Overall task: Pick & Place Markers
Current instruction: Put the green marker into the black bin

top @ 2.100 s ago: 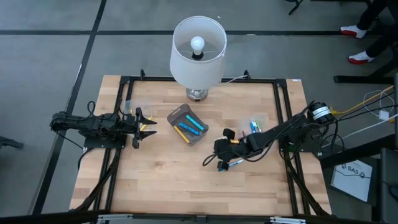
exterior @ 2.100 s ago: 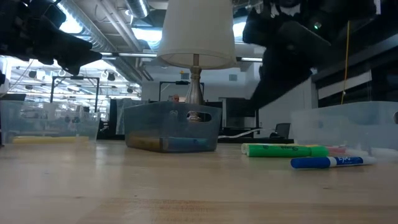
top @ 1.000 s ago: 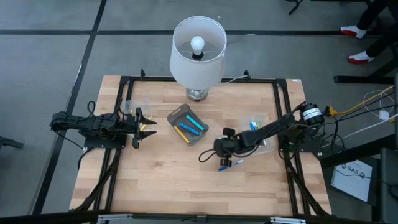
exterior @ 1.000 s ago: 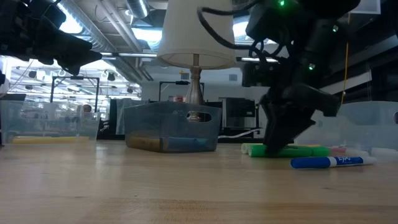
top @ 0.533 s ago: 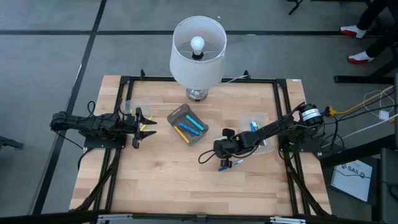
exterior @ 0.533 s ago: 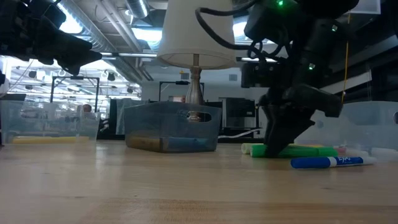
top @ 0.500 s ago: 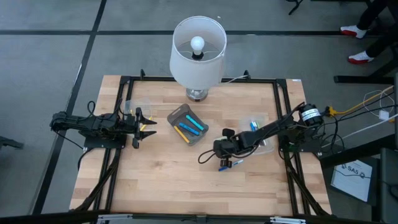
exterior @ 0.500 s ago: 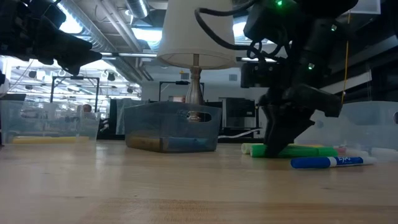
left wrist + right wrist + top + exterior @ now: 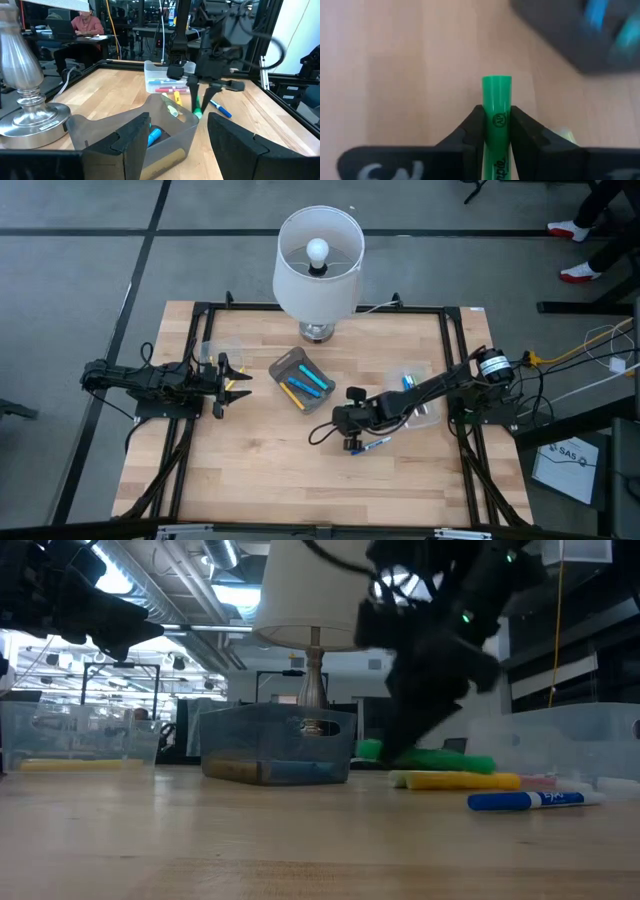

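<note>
Highlighter [image 9: 496, 107]: bright green, blunt-ended; lifted clear of the tabletop
Right gripper [image 9: 495, 131]: jaws clamped on its barrel
Left gripper [image 9: 232, 377]: jaws apart, empty

Setting: robotics lab or open workshop floor. Evidence: wooden table [image 9: 260, 470] sitting inside a black metal frame [image 9: 455, 360] on grey concrete; exposed ducts and strip lights [image 9: 215, 570] running overhead; rows of desks and monitors [image 9: 275, 685] standing behind; a person [image 9: 86, 23] sitting at a workstation; cables [image 9: 600, 350] trailing beside the table; a table lamp [image 9: 318, 265] standing unlit.
</note>
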Robot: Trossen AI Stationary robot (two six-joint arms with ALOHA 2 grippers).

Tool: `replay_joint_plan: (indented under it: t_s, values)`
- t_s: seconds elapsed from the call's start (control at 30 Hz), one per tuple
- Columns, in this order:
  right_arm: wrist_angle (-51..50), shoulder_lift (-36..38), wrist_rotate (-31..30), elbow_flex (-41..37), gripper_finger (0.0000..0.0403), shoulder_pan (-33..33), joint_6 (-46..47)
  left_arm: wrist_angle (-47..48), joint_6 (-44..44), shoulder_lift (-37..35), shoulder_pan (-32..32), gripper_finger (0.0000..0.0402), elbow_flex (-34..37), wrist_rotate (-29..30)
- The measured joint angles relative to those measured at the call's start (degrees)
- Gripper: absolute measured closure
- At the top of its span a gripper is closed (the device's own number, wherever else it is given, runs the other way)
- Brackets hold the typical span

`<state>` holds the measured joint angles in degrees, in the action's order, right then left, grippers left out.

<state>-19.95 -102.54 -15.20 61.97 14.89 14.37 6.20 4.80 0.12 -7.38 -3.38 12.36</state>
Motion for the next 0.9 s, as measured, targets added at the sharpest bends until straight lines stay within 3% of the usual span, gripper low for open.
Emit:
replay_joint_plan:
  t_s: [0.4, 0.63, 0.9]
  values:
    - [26.7, 0.2, -10.5, -1.9, 0.0335, 5.1, -5.7, 0.0, 0.0, 0.0, 0.0, 0.0205, 0.0, 0.0]
    - [53.3, 0.1, -13.7, -10.0, 0.0334, 7.2, -9.1, 0.0, 0.0, 0.0, 0.0, 0.0205, 0.0, 0.0]
    - [63.3, -0.1, -15.6, -14.9, 0.0334, 7.1, -8.6, 0.0, 0.0, 0.0, 0.0, 0.0205, 0.0, 0.0]
